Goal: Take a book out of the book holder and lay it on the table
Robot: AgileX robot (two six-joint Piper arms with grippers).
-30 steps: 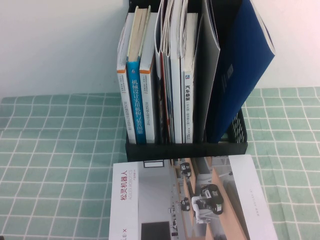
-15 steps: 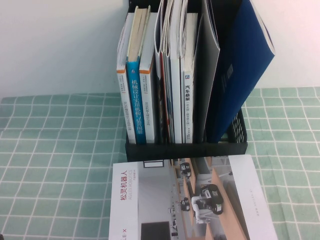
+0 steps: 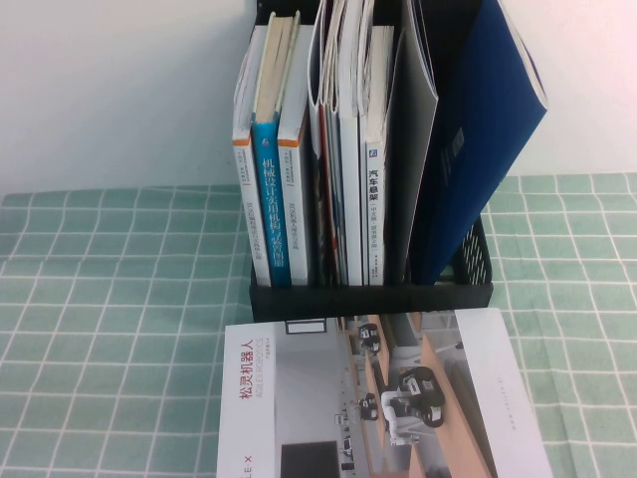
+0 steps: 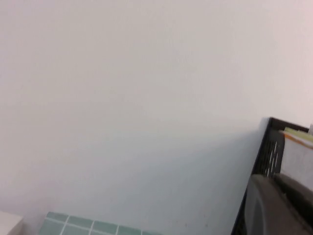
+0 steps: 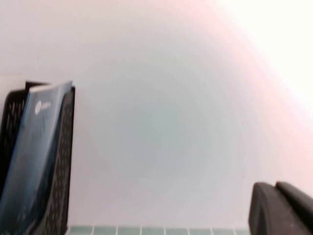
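Book [image 3: 483, 149] leans rightmost in book holder [image 3: 370, 299]; brochure [image 3: 383, 398] reads "松灵机器人"; right gripper [image 5: 281, 208] closed, empty; left gripper [image 4: 274, 205] state unclear.

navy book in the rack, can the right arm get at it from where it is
Probably yes. The navy book leans in the book holder's rightmost slot, its top edge jutting free. The shut right gripper is off to that side with nothing between them; it must open first.

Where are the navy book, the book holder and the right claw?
navy book [image 3: 493, 129]: high view, its cover.
book holder [image 3: 370, 300]: high view, its front lip.
right claw [image 5: 275, 208]: right wrist view, its shut dark tips.
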